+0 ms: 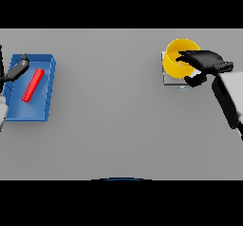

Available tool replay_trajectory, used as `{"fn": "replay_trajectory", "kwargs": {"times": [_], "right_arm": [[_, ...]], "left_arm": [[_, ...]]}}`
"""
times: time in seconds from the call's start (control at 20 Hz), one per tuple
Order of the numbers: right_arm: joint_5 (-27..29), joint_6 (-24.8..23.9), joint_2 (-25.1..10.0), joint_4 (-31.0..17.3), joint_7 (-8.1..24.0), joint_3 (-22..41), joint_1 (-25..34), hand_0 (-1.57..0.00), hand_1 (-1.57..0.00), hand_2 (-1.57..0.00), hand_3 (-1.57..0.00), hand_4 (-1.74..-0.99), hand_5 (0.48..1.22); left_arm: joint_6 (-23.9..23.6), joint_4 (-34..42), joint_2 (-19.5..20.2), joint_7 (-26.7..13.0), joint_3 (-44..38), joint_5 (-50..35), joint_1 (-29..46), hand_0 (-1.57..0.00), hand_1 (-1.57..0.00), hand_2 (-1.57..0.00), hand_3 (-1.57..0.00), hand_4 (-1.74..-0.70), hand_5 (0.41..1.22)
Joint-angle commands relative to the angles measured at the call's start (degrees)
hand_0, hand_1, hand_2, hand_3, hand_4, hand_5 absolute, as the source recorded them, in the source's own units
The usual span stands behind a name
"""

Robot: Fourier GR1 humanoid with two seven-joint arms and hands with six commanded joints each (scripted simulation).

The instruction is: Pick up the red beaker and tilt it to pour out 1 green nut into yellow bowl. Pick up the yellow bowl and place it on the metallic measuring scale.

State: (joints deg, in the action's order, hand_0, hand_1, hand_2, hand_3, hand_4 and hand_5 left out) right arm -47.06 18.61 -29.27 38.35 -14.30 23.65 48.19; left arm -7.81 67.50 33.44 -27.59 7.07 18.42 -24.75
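Right hand (205, 61) is over at the far right of the grey tabletop (118, 125), on the yellow bowl (178, 59) — fingers (186, 56) reach across the bowl's right rim toward its middle and the thumb (194, 80) curls in below, just outside the near wall, so the hand is wrapped around the rim and gripping the bowl. The bowl sits on the metallic measuring scale (167, 80), which shows only as a pale square edge sticking out to the left of and below the bowl, right under the thumb; can't tell whether the bowl is fully resting on the plate or held slightly above it. Bowl interior is mostly covered by the fingers, so can't tell what's in it. Right forearm (228, 97) comes in from the right edge, running diagonally up to the hand. Left hand (18, 68) is at the far left edge, well apart from the right one, hovering over the upper left corner of a blue tray (47, 78) — its fingers look fairly straight and loose, holding nothing. Red beaker (33, 85) lies on its side inside the tray, long axis tilted diagonally, just below and right of the left fingers, not touching them as far as I can see. Middle of the tabletop between the two hands carries nothing relevant.
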Motion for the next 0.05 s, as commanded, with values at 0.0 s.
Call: {"fn": "replay_trajectory", "kwargs": {"times": [0.0], "right_arm": [[0.16,0.2,0.03,0.11,0.3,-0.09,-0.35,-0.02,-0.02,-0.03,-0.15,-1.478,0.738]], "left_arm": [[0.09,-0.36,0.0,0.36,-0.24,-0.33,0.12,0.0,0.0,0.0,0.0,-0.73,0.665]]}}
